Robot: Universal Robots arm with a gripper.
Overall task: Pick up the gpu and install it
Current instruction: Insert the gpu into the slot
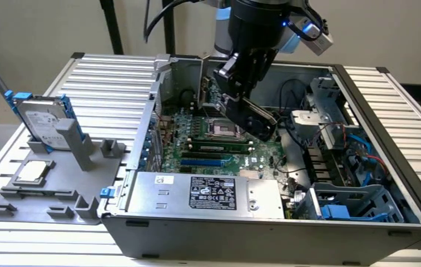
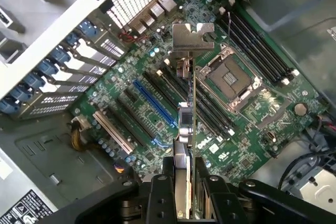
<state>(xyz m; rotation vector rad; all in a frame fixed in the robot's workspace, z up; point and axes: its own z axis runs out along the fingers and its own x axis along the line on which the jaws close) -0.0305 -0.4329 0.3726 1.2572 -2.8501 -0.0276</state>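
Note:
The gpu (image 2: 189,124) shows edge-on in the wrist view, a thin card with its silver end bracket (image 2: 192,38) at the far end. My gripper (image 2: 188,184) is shut on the card's near end, with one black finger (image 2: 167,179) pressed to each side. In the exterior view the gripper (image 1: 241,89) hangs inside the open computer case (image 1: 377,128), and the dark gpu (image 1: 254,119) slants down from it above the green motherboard (image 1: 218,150). Under the card lie the blue slot (image 2: 155,106), black slots and the CPU socket (image 2: 231,77). The card hovers above the board.
On the exterior view's left, a grey fixture (image 1: 54,189) holds a silver hard drive in a blue frame (image 1: 43,119) and a small square CPU chip (image 1: 34,171). The power supply (image 1: 203,194) fills the case's near side. Cables and drive bays (image 1: 343,167) crowd the exterior view's right.

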